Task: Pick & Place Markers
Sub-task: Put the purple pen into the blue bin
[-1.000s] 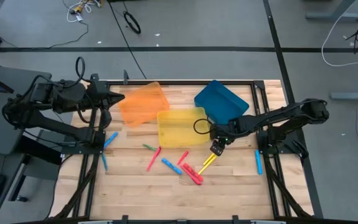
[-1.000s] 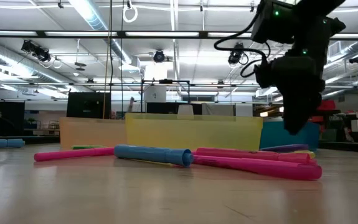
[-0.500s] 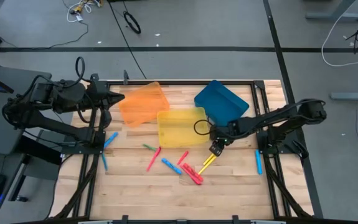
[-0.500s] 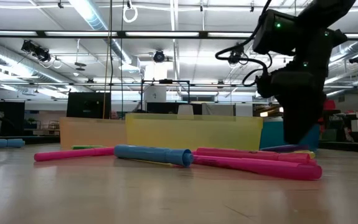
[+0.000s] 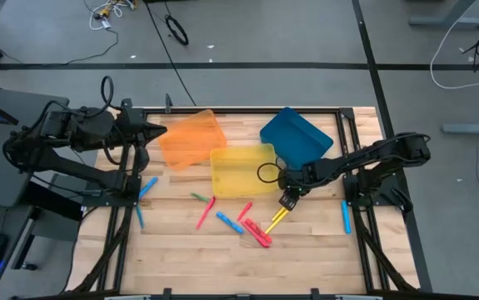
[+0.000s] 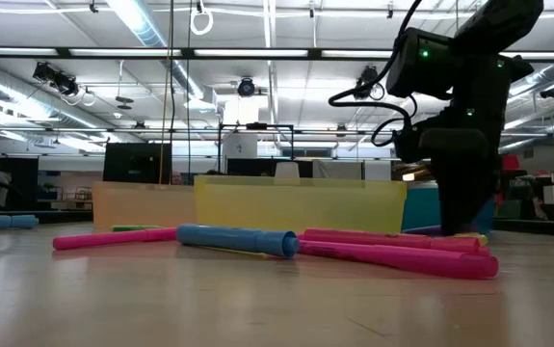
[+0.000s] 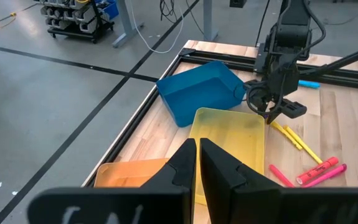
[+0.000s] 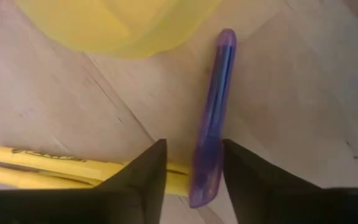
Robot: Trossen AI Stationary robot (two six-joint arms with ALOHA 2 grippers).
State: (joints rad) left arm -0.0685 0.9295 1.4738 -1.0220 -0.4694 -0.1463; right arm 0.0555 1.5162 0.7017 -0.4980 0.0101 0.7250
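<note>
The right gripper [image 8: 191, 171] has come down over a purple marker [image 8: 213, 118], its fingers [image 8: 138, 177] narrowing either side without yet pinching it; yellow markers [image 8: 54, 165] lie just beside, the yellow tray [image 8: 116, 25] ahead. A grasp looks imminent. The left gripper [image 7: 197, 168] waits shut.

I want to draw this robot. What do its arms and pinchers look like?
Both arms are dark, almost black, built from chunky jointed pieces. The left gripper has two flat, wedge-shaped black fingers. The right gripper also has two dark fingers, with a black cable looping beside its wrist and a small green light glowing on the arm in the low view.
</note>
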